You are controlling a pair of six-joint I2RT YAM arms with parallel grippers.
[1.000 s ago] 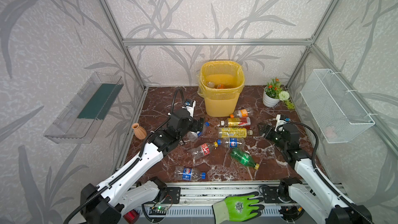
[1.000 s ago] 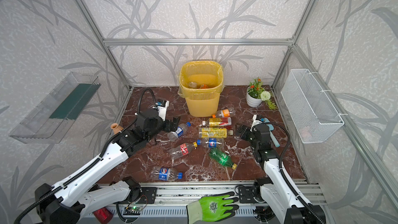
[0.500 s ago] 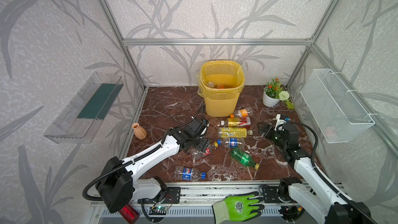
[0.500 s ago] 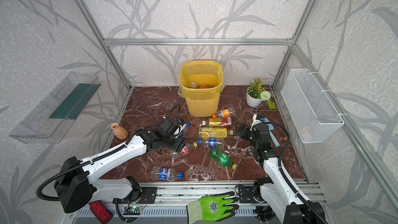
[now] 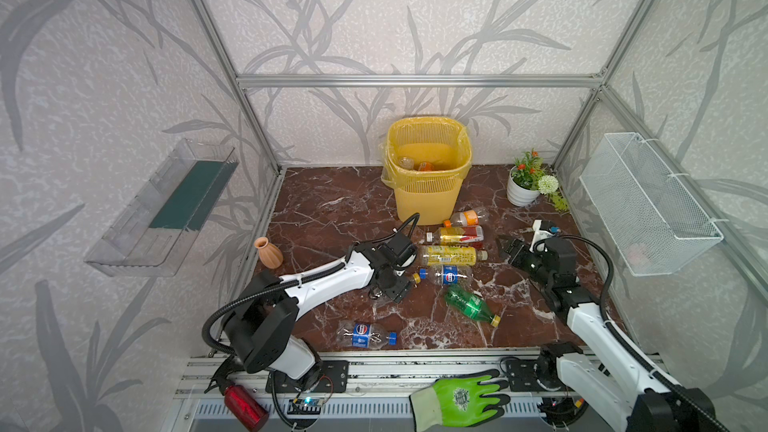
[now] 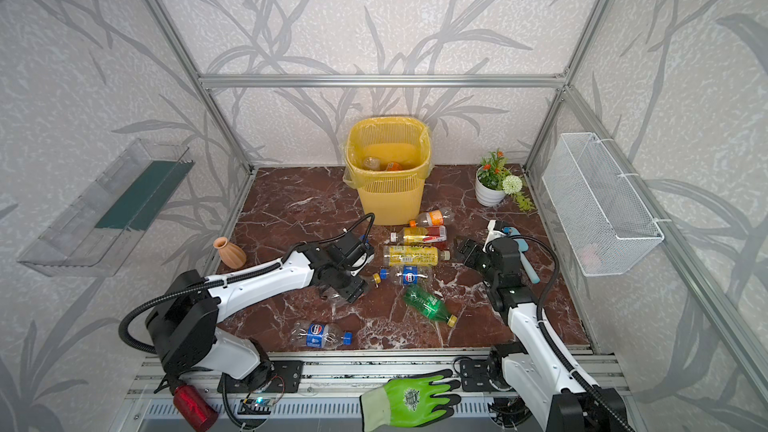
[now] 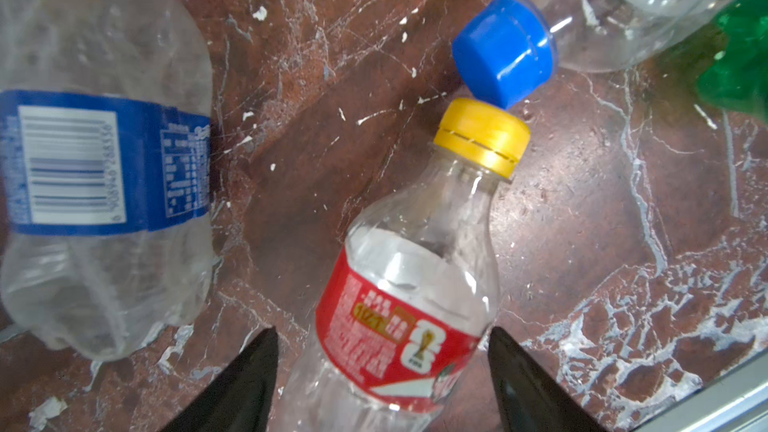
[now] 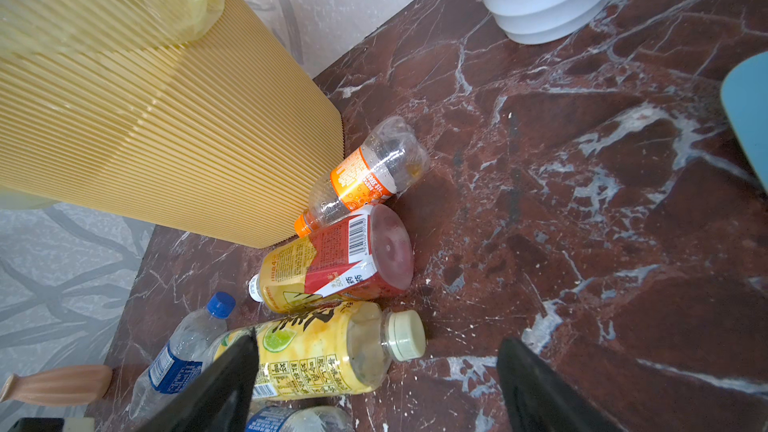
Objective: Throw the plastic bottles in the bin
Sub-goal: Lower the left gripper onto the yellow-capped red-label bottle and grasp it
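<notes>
The yellow slatted bin [image 5: 428, 197] stands at the back with two bottles inside. Several plastic bottles lie on the marble floor in front of it. My left gripper [image 7: 380, 330] is down at the floor, open, its fingers on either side of a clear red-labelled bottle [image 7: 407, 305] with a yellow cap [image 5: 415, 278]; a small gap shows on each side. In both top views this gripper [image 6: 345, 288] hides most of that bottle. My right gripper [image 5: 513, 249] hovers open, empty, just right of a yellow-labelled bottle [image 8: 316, 355].
A terracotta vase [image 5: 268, 251] stands at the left edge and a potted plant [image 5: 525, 184] at the back right. A wire basket [image 5: 648, 209] and a clear tray [image 5: 166, 209] hang on the walls. A green glove [image 5: 461, 398] and a red canister [image 5: 245, 407] lie on the front rail.
My left arm has dropped from a raised pose down to the floor over the red-labelled bottle, and its jaws have narrowed around it. The right arm has hardly moved.
</notes>
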